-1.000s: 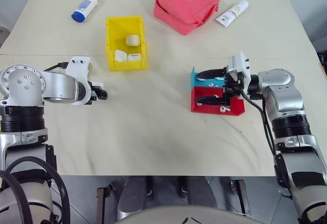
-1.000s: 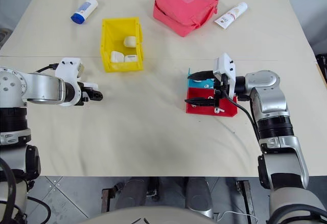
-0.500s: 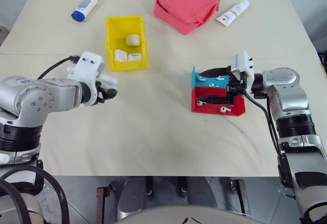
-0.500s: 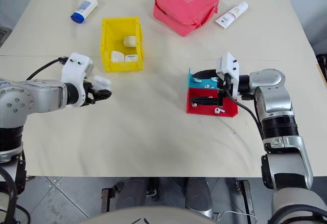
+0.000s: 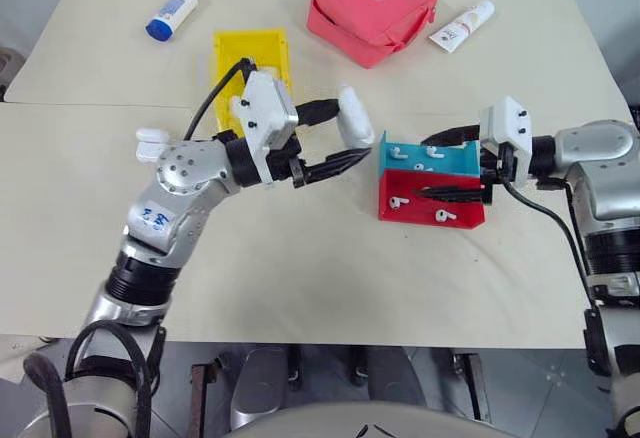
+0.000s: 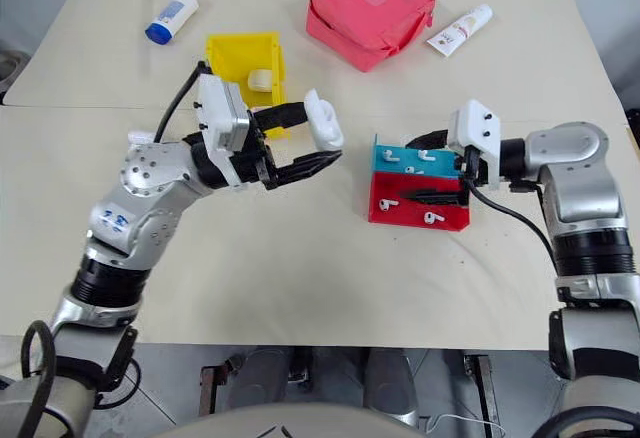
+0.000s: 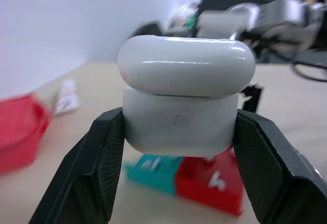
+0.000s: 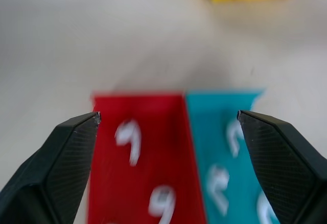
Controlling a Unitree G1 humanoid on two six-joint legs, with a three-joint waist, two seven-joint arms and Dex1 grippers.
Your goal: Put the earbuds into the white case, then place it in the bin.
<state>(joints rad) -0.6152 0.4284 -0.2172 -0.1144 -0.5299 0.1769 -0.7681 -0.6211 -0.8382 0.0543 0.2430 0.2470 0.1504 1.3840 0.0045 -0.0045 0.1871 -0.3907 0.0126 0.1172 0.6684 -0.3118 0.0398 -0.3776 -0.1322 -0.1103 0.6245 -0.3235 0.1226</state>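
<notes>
My left gripper [image 5: 355,136] is shut on a white case [image 5: 355,118], held in the air just left of the two small trays. In the left wrist view the case [image 7: 186,101] sits between both black fingers [image 7: 102,168] with its lid on top. Small white earbuds [image 5: 400,201] lie in the red tray [image 5: 430,208] and the teal tray [image 5: 440,160]. My right gripper [image 5: 424,168] hangs open over those trays, nothing between its fingers; its wrist view shows the earbuds [image 8: 129,134] below. The yellow bin [image 6: 245,53] stands behind my left arm with a case [image 6: 260,80] inside.
A pink pouch [image 5: 370,8] lies at the back centre, a white tube [image 5: 460,25] to its right. A blue-capped bottle [image 5: 172,13] lies at the back left. Bare tablecloth stretches in front of the trays and arms.
My left arm has swung right and up from the table's left side, carrying the case to beside the trays, its wrist turned. My right gripper has drifted slightly right, staying open.
</notes>
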